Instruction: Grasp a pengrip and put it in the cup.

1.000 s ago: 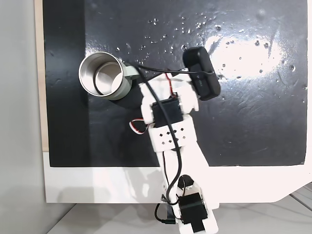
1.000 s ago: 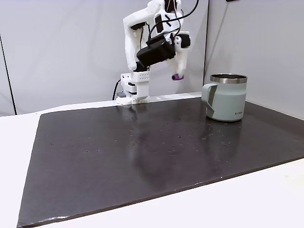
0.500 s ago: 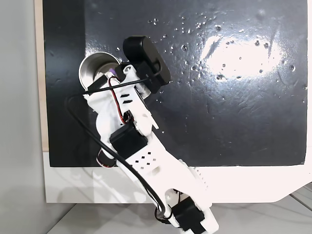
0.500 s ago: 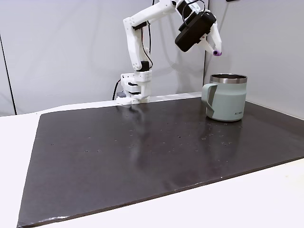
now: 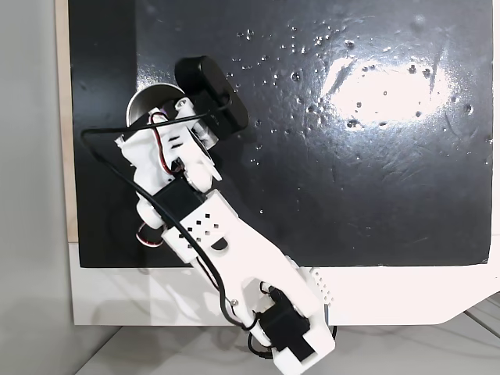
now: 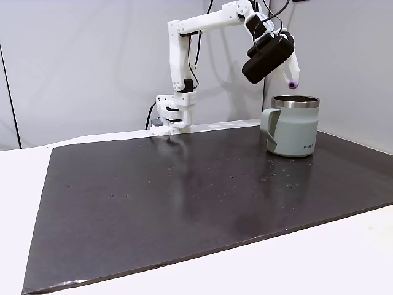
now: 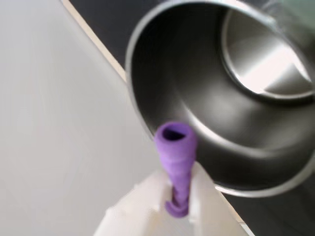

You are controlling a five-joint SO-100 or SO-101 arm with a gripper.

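1. Fixed views from above and from the side show the black, glossy tabletop mat [image 6: 184, 196], with the white five-joint arm [image 5: 226, 258] reaching from its base at the mat's edge toward the cup.

2. At the far right of the mat in the side-on fixed view stands the round pale grey-green mug with a shiny steel inside and a stubby side handle [image 6: 298, 132], upright. By its look it is rigid and fairly weighty, unlikely to shift if lightly bumped. Its mouth is wide against what must go into it.

3. Above the mug's rim hangs the white two-finger gripper [image 6: 293, 77], behind its black housing; in the wrist view the gripper [image 7: 178, 194] is clamped on the pengrip.

4. Pinched between those fingers is the tiny purple ribbed tube [image 7: 176, 152], its open flared end pointing away from the gripper toward the mug. The tube [image 6: 295, 83] sits clear of the steel rim, which lies just below it. It is judged light, soft and rubbery, likely to squash or slip under pressure. The hold around its lower shaft appears sound. From the wrist view, the tube's tip lies over the near edge of the mug's mouth rather than its centre.
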